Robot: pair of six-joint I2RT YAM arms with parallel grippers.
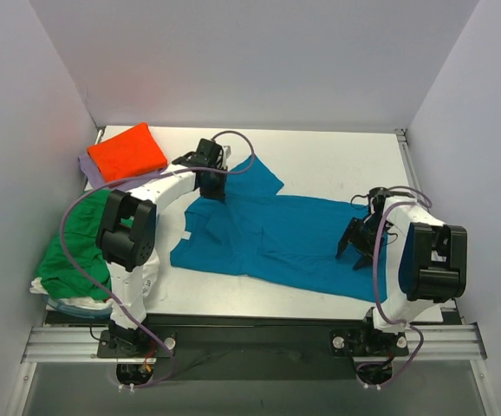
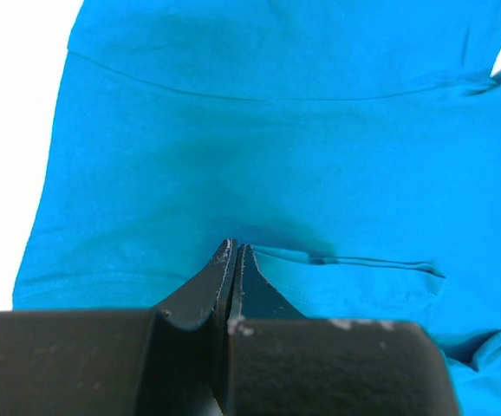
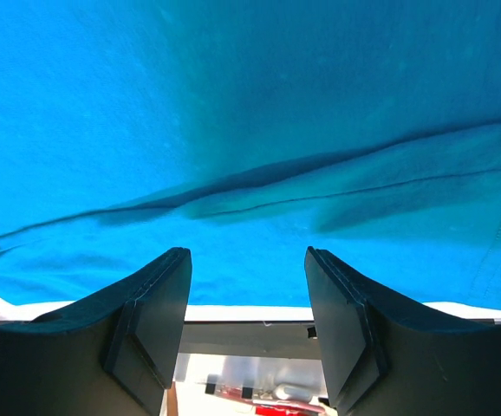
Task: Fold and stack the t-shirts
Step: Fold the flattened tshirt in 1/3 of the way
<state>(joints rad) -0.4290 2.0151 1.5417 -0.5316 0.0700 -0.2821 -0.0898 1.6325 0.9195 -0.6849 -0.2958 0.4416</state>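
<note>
**Item: teal-blue t-shirt on table, two claws at it**

Top view:
- The teal-blue t-shirt (image 1: 276, 238) lies spread and rumpled across the middle of the white table (image 1: 337, 160).
- A folded orange t-shirt (image 1: 127, 152) sits at the far left corner, on lavender cloth (image 1: 85, 166).
- A green t-shirt (image 1: 77, 238) is heaped at the left edge, with white cloth (image 1: 42, 284) showing beneath it.
- The left claw (image 1: 213, 192) is at the teal shirt's far edge.
- The right claw (image 1: 352, 253) is over its right part.

Left wrist view:
- The left claw (image 2: 233, 248) is pressed together, tips on the teal-blue t-shirt (image 2: 276, 130) beside a folded hem.
- Whether cloth is pinched between them cannot be told.

Right wrist view:
- The right claw (image 3: 249, 260) stands wide and holds nothing.
- The teal-blue t-shirt (image 3: 233, 113) is creased beyond it, by the table's near edge.
</note>
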